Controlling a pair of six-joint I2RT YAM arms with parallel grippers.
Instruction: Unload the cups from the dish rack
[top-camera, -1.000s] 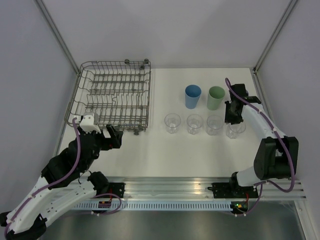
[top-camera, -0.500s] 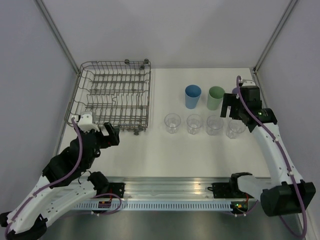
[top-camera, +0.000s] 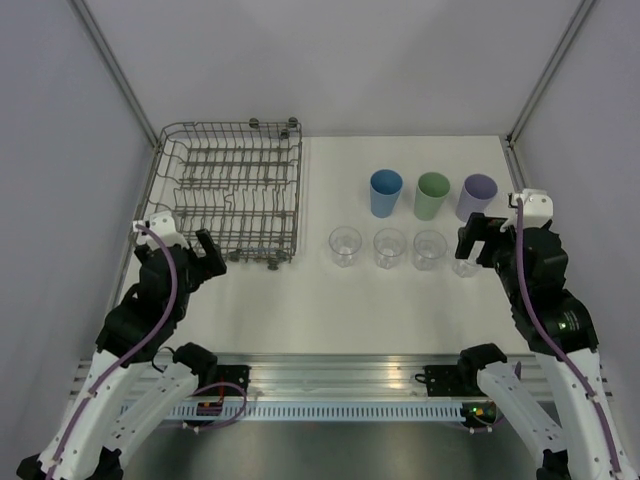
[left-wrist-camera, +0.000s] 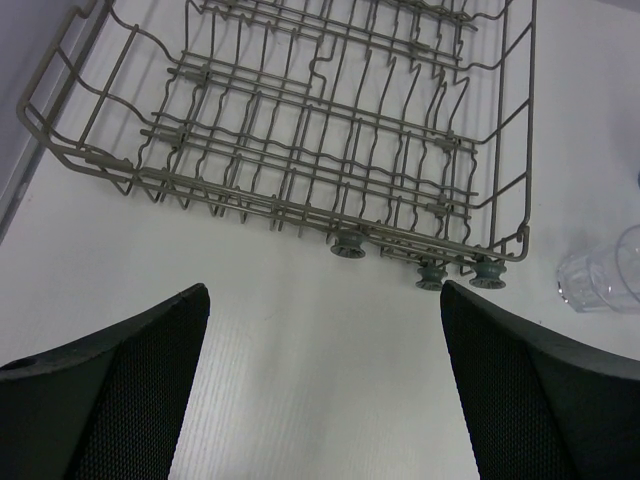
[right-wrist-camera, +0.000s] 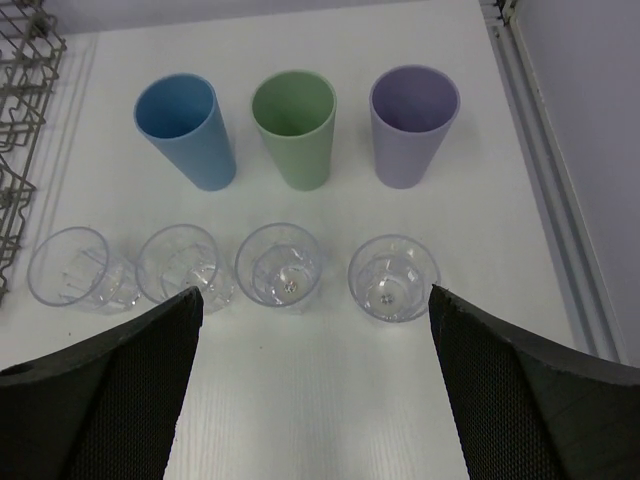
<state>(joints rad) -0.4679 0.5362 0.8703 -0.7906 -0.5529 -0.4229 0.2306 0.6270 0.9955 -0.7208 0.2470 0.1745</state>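
The left gripper (left-wrist-camera: 322, 295) hangs just off the near side of the dish rack (top-camera: 228, 126), jaws spread wide, holding and touching nothing. The right gripper (right-wrist-camera: 313, 295) is well to the right of the rack, jaws equally wide and holding nothing, above the clear tumbler farthest from the rack (right-wrist-camera: 393, 278). All 7 cups stand upright on the white table (top-camera: 330, 300), right of the rack: 4 clear tumblers in the nearer row, then the blue cup (right-wrist-camera: 186, 128), green cup (right-wrist-camera: 294, 125) and lilac cup (right-wrist-camera: 412, 122) behind. The lilac cup is farthest from the rack, near the table's right edge. Bare table lies in front of the rack.
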